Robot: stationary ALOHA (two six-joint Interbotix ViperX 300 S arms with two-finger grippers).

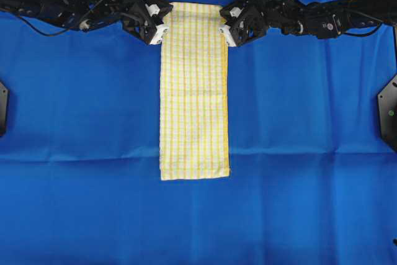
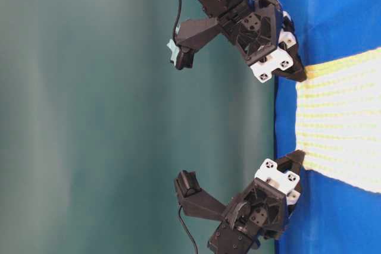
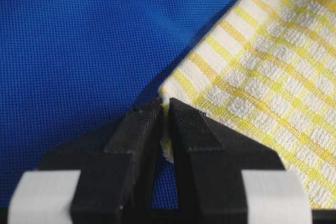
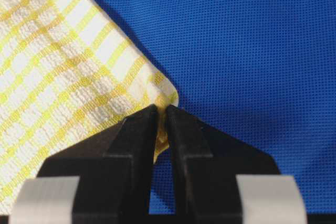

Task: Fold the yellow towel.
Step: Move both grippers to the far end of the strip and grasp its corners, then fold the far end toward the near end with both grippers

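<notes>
Lab bench; blue cloth backdrop

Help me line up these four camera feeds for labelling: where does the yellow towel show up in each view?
Overhead: the yellow towel lies as a long strip at centre, top corners at both grippers.
Table-level: right edge, its near end between the two grippers.
Left wrist: right half, a corner pinched by the left gripper.
Right wrist: left half, a corner pinched by the right gripper.
Shared landmark: the blue cloth beneath it.

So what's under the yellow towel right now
The yellow towel lies flat on the blue cloth, which shows all around it. Whatever is beneath the towel's middle is covered and cannot be seen.
</notes>
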